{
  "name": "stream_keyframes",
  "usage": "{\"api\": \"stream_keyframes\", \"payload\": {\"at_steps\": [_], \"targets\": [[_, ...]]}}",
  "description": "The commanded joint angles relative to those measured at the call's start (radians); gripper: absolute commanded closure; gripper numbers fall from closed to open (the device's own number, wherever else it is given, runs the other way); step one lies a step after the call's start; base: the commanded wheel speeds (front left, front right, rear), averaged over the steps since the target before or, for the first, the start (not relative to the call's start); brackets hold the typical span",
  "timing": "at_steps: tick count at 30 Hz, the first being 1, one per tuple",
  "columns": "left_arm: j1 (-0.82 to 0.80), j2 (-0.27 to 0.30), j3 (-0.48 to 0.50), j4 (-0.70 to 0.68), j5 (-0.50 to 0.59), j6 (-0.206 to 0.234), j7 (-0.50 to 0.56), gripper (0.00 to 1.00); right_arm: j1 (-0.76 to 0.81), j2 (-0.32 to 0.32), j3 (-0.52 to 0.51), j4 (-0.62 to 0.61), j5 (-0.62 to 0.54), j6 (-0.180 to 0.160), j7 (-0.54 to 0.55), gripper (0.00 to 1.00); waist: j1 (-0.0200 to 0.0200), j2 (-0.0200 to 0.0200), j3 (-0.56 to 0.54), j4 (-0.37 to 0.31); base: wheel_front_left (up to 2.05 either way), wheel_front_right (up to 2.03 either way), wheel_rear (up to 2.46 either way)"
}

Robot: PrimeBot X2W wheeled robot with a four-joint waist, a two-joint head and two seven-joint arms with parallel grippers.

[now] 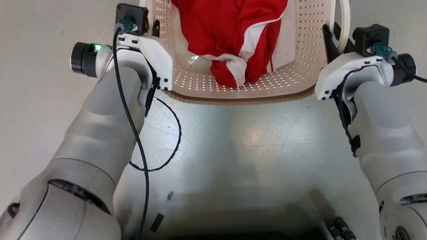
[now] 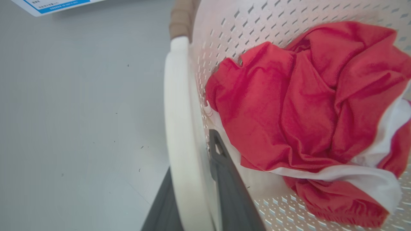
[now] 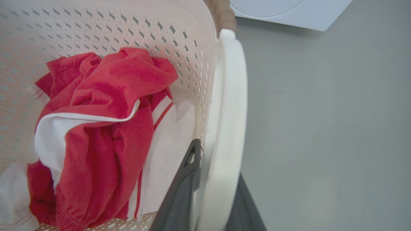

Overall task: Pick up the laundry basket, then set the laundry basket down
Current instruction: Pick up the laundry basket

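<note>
Grasp step of pick-up. Pinching left handle [image 2: 179, 112] with left claw [image 2: 189, 154], right handle [image 3: 231, 96] with right claw [image 3: 218, 160], one finger either side. Apparently on floor [image 1: 233, 150] ahead: laundry basket [image 1: 300, 50], red garment [image 1: 233, 30] inside. Next: lift both sides evenly, level.

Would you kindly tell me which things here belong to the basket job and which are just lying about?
Job: basket, left handle, right handle, left gripper and right gripper, each closed on its handle.
Lying about: red-and-white garment inside the basket, washer, blue-and-white label.
</note>
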Motion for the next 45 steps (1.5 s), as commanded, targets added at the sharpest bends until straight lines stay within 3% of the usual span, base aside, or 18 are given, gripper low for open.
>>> {"api": "stream_keyframes", "payload": {"at_steps": [1,19,25,35,45], "targets": [[-0.006,0.025,0.000,-0.004,0.000,0.003,-0.012,1.00,0.020,0.012,0.019,0.002,-0.001,0.005,-0.009,1.00,-0.0001,0.0000,-0.002,0.000,0.00,0.00,0.00],[0.107,0.025,-0.041,-0.020,-0.084,0.003,0.030,1.00,0.038,0.012,0.041,0.095,0.022,0.005,0.008,1.00,-0.0001,0.0000,-0.130,0.009,0.00,0.00,0.00],[0.180,0.025,-0.048,-0.002,-0.110,-0.002,0.031,1.00,0.096,0.012,0.139,0.121,0.112,0.005,0.041,1.00,-0.0001,0.0000,-0.248,-0.011,0.00,0.00,0.00],[0.335,0.037,-0.043,0.016,-0.145,-0.011,0.051,1.00,0.260,0.012,0.415,0.057,0.381,0.005,0.138,1.00,-0.0001,0.0000,-0.454,-0.062,0.00,0.00,0.00],[0.496,0.030,-0.061,0.019,-0.164,-0.019,0.082,1.00,0.395,0.012,0.539,0.036,0.507,0.005,0.192,1.00,-0.0001,0.0000,-0.657,-0.076,0.00,0.00,0.00]]}}
